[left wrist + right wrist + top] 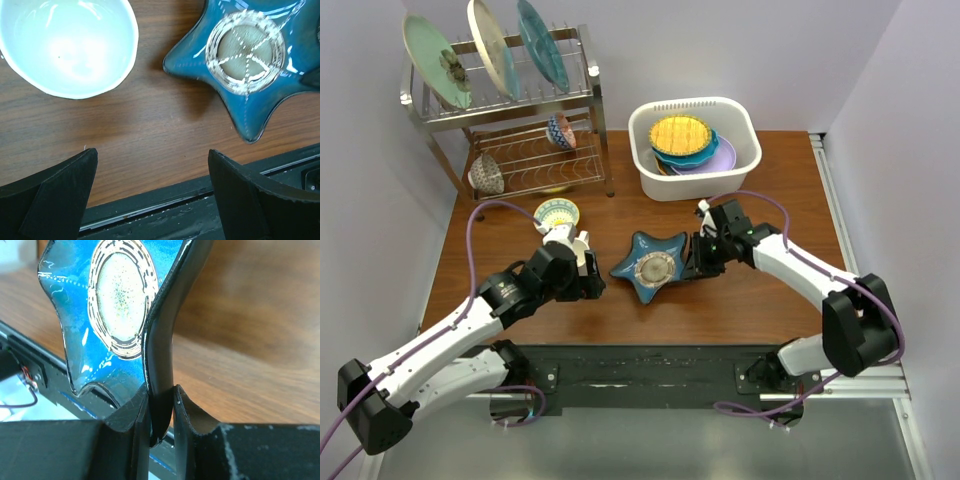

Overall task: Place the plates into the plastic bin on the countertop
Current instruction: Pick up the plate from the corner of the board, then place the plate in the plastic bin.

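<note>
The teal star-shaped plate is held above the countertop between the two arms. My right gripper is shut on the plate's right point. In the right wrist view the pads pinch the dark rim of the plate at my gripper. My left gripper is open and empty just left of the plate. In the left wrist view my gripper hovers over bare wood and the plate is at upper right. The plastic bin at the back holds an amber plate on stacked teal and lavender plates.
A steel wire dish rack at back left holds three upright plates: mint, striped-rim and dark teal. Two patterned bowls sit on its lower shelf. A small bowl stands by my left gripper. The black front edge runs below.
</note>
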You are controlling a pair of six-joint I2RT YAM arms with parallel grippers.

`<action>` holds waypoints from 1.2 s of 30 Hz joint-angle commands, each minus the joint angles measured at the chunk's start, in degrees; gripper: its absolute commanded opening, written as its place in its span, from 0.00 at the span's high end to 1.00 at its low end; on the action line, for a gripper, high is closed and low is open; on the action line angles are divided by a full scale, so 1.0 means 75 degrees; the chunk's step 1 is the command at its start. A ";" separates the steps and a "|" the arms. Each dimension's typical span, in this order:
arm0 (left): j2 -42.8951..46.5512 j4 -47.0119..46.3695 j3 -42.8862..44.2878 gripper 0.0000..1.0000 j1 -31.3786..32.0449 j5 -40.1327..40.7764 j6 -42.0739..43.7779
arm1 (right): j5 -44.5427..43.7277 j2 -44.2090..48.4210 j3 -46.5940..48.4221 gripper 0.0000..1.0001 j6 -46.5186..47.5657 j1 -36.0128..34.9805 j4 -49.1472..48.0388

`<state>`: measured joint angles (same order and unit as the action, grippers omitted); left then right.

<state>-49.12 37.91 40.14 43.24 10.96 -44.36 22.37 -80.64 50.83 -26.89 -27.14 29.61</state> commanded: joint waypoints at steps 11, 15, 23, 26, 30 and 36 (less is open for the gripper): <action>-0.0294 -0.0262 0.0273 0.03 0.0035 0.0074 0.0207 | 0.1037 0.0264 0.1261 1.00 0.0563 0.0325 -0.0103; -0.0317 -0.0262 0.0296 0.03 0.0023 0.0050 0.0173 | 0.1095 0.0241 0.1624 1.00 0.0504 0.0489 -0.0104; -0.0259 -0.0262 0.0238 0.03 0.0023 -0.0102 0.0172 | 0.1435 -0.0321 0.2293 1.00 0.0481 0.0735 -0.0244; -0.0177 -0.0250 0.0203 0.03 0.0023 -0.0126 0.0172 | 0.1576 -0.0555 0.2574 1.00 0.0457 0.0887 -0.0314; -0.0118 -0.0203 0.0179 0.03 0.0035 -0.0067 0.0172 | 0.1775 -0.0732 0.3170 1.00 0.0352 0.1180 -0.0361; -0.0130 -0.0227 0.0156 0.03 0.0023 -0.0114 0.0149 | 0.1892 -0.1048 0.3980 1.00 0.0048 0.1426 -0.0455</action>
<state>-50.81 37.45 40.18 43.24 10.26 -43.88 29.74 -89.95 72.84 -23.94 -17.54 33.32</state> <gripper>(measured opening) 0.966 0.216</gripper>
